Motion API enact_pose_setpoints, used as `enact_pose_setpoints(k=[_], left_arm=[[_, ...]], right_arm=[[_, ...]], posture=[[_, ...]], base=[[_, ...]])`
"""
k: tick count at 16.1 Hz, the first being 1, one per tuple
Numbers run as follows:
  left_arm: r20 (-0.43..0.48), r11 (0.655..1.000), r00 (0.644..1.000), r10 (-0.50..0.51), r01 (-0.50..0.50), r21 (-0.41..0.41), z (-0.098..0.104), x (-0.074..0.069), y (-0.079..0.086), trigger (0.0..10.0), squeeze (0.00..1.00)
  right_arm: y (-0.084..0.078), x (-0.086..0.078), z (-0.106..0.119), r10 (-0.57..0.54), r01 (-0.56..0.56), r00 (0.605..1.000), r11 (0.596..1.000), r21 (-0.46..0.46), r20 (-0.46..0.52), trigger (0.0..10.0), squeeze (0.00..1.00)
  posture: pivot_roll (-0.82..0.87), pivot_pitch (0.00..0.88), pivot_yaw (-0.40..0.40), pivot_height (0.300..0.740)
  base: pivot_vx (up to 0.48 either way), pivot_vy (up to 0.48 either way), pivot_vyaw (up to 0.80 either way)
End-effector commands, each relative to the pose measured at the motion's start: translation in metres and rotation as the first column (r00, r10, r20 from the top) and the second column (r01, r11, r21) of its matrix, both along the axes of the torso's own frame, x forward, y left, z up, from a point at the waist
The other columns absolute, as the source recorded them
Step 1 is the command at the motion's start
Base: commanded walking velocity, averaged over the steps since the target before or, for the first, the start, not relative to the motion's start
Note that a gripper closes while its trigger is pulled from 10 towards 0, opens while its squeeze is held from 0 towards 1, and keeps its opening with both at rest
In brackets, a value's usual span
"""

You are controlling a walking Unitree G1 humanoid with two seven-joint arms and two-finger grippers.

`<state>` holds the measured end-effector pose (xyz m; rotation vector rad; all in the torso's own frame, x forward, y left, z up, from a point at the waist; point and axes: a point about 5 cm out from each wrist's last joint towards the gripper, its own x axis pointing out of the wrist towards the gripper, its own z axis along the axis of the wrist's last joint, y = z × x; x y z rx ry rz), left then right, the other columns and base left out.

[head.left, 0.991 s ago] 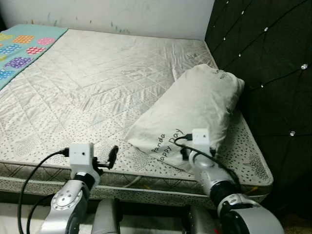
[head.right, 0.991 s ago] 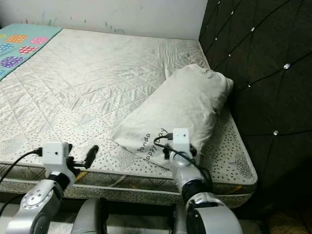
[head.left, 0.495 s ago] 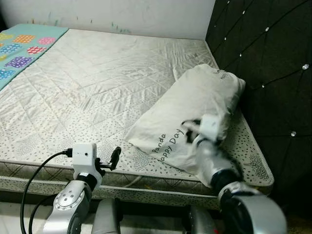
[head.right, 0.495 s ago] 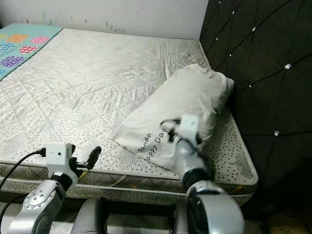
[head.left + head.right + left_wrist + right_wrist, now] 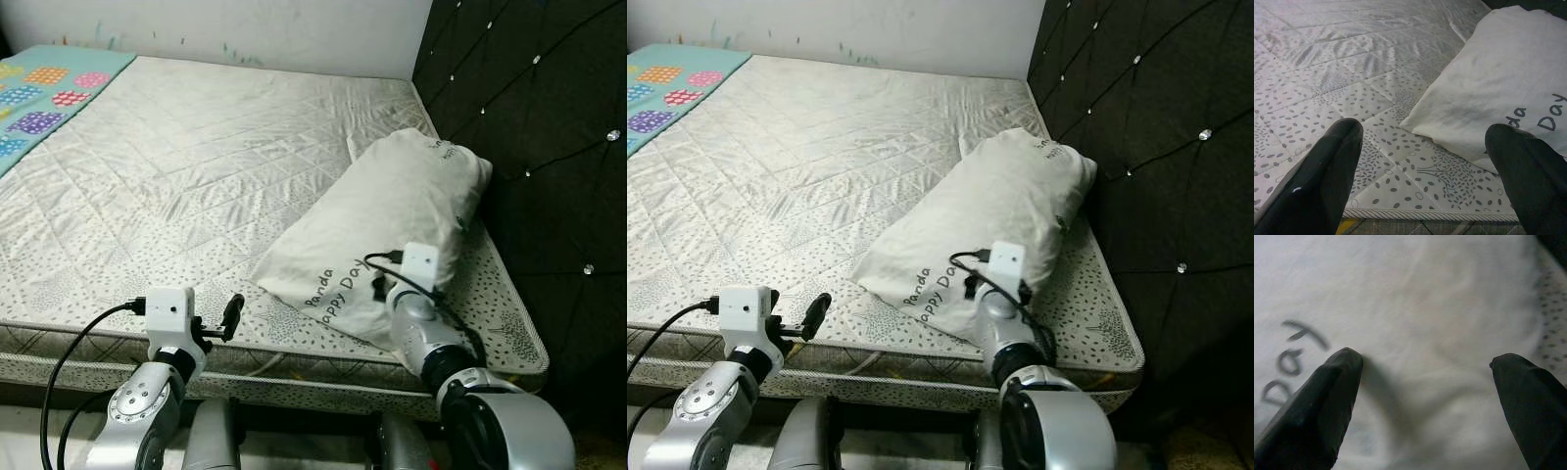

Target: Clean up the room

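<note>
The white pillow (image 5: pixel 387 227) lay on the bed (image 5: pixel 176 166) against the dark headboard (image 5: pixel 549 127), the right end effector (image 5: pixel 1425 396) spread apart at its near end, the left end effector (image 5: pixel 1425 166) likewise spread over the mattress edge.

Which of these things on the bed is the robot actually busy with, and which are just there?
Part of the job:
- pillow
- right gripper, open against the pillow
- left gripper, open over the mattress edge

Just there:
- mattress
- patterned blanket
- dark headboard
</note>
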<state>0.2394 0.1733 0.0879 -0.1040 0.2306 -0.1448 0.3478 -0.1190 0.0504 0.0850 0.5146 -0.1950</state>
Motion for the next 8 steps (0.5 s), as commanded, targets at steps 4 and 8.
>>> enact_pose_setpoints(k=[4, 8], left_arm=[[0.034, 0.998, 0.998, -0.051, 0.052, -0.047, 0.011, -0.009, -0.005, 10.0, 0.00], [0.032, 0.997, 0.998, -0.055, 0.056, -0.044, 0.013, -0.009, -0.001, 10.0, 0.00]], right_arm=[[-0.001, -0.011, -0.017, 0.010, -0.005, 0.999, 0.996, 0.091, -0.051, 10.0, 0.00], [0.010, -0.008, -0.011, 0.027, -0.027, 1.000, 0.987, 0.159, 0.001, 10.0, 0.00]], posture=[[0.10, 0.000, -0.069, 0.602], [0.10, 0.000, -0.057, 0.602]], base=[[0.000, 0.000, 0.00], [0.000, 0.000, -0.15]])
